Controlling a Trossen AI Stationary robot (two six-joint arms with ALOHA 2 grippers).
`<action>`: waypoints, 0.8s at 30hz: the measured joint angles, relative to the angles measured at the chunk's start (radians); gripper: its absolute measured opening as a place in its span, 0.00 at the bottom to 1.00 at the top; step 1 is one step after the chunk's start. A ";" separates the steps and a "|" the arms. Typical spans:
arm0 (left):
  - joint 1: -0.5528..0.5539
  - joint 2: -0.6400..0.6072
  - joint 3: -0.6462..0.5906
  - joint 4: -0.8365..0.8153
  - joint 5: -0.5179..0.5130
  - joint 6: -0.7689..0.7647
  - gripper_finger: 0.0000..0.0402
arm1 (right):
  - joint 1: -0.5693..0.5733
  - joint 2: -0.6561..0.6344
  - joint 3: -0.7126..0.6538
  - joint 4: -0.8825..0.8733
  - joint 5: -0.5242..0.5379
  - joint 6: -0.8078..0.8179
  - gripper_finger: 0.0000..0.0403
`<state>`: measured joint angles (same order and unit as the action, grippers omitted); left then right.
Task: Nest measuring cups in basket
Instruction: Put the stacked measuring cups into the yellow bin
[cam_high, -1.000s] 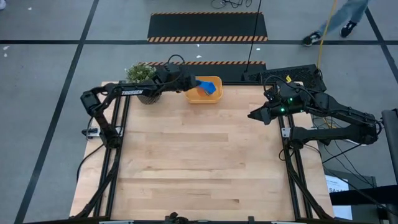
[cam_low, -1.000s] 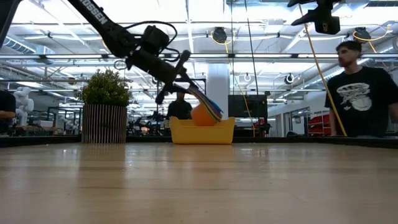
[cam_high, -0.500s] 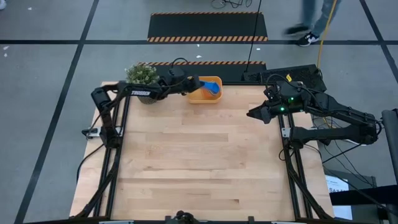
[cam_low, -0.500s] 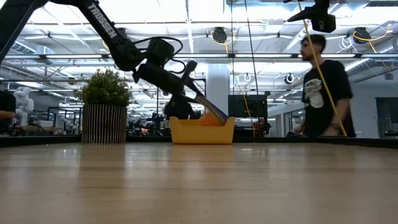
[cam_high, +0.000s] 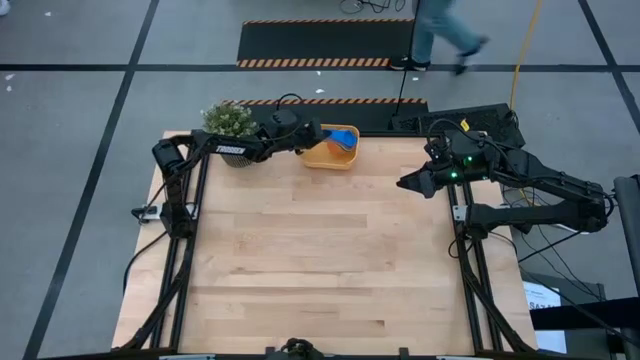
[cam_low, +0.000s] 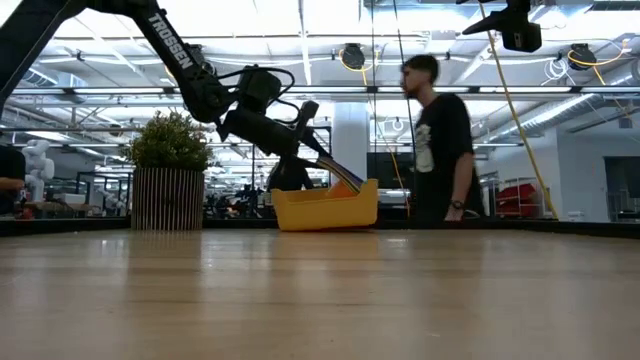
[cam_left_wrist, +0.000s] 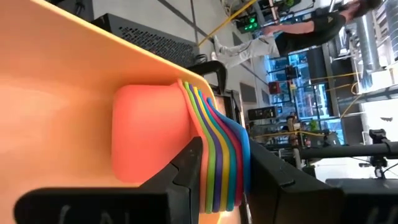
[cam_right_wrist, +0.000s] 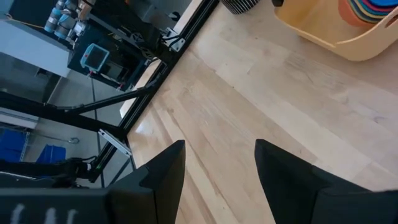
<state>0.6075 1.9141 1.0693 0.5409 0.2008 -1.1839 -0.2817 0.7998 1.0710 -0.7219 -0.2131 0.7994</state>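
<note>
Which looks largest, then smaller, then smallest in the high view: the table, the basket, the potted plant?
1. The table, by far the largest.
2. and 3. The basket and the potted plant look about alike; the left arm hides part of each, so I do not rank them.

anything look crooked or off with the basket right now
Yes. In the low view the basket sits tilted, one end lifted off the table and its rim slanting. The left gripper, shut on the handles of the nested measuring cups, has them inside it, so it is likely tipping it.
</note>
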 joint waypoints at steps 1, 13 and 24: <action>0.000 0.000 -0.003 0.001 0.000 0.000 0.22 | 0.000 0.000 0.000 0.000 0.000 0.000 0.46; -0.010 -0.003 -0.078 0.109 -0.017 -0.069 0.23 | 0.000 0.000 0.000 0.000 0.000 -0.007 0.46; -0.025 0.002 -0.082 -0.008 -0.019 -0.047 0.39 | 0.000 0.000 0.000 0.000 0.000 0.007 0.46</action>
<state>0.5827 1.9160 0.9871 0.5329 0.1814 -1.2308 -0.2817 0.7998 1.0710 -0.7219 -0.2134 0.8064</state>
